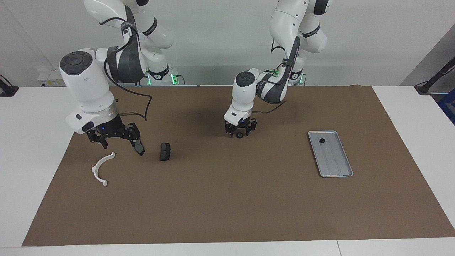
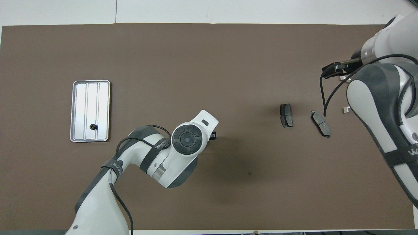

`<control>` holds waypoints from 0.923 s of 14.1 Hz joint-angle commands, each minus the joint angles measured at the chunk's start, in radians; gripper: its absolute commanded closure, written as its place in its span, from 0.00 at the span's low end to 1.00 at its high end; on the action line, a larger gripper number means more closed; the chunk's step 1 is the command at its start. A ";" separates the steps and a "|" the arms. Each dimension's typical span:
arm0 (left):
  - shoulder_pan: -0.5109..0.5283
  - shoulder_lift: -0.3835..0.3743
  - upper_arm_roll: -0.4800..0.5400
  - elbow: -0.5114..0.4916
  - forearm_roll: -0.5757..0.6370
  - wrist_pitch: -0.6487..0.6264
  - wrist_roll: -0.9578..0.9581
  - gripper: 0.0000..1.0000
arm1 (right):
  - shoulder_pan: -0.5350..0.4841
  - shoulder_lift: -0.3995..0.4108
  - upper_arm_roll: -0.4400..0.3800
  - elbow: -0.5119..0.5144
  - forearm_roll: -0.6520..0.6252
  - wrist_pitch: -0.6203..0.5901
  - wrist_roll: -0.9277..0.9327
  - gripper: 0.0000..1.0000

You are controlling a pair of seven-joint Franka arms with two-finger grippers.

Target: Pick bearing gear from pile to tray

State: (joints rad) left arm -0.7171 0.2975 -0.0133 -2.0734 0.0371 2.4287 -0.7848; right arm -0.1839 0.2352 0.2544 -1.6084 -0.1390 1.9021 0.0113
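Pinching a small black ring [image 1: 240, 136] between its fingertips, the left tool [image 1: 240, 133] hangs over mid-tabletop, the tray [image 1: 337, 167] at its three o'clock in the facing view. Right tool [image 1: 117, 140] spread above the pile's brake pad [image 1: 139, 146].
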 commanded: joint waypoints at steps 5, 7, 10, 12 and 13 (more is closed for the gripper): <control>-0.015 -0.040 0.012 -0.050 0.017 0.029 -0.016 0.45 | 0.338 -0.135 -0.372 -0.018 0.188 -0.109 -0.019 0.00; -0.015 -0.038 0.015 -0.045 0.017 0.030 -0.011 0.65 | 0.339 -0.175 -0.385 -0.018 0.200 -0.155 -0.022 0.00; -0.015 -0.037 0.015 -0.036 0.017 0.023 -0.013 0.85 | 0.336 -0.201 -0.386 -0.018 0.199 -0.187 -0.024 0.00; -0.013 -0.034 0.016 -0.016 0.017 0.012 -0.011 0.86 | 0.337 -0.214 -0.386 -0.018 0.199 -0.187 -0.022 0.00; -0.007 -0.038 0.016 -0.011 0.017 0.009 -0.007 0.86 | 0.337 -0.220 -0.385 -0.018 0.199 -0.187 -0.024 0.00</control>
State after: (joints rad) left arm -0.7171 0.2861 -0.0105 -2.0782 0.0378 2.4388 -0.7848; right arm 0.1513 0.0359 -0.1265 -1.6073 0.0336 1.7185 0.0112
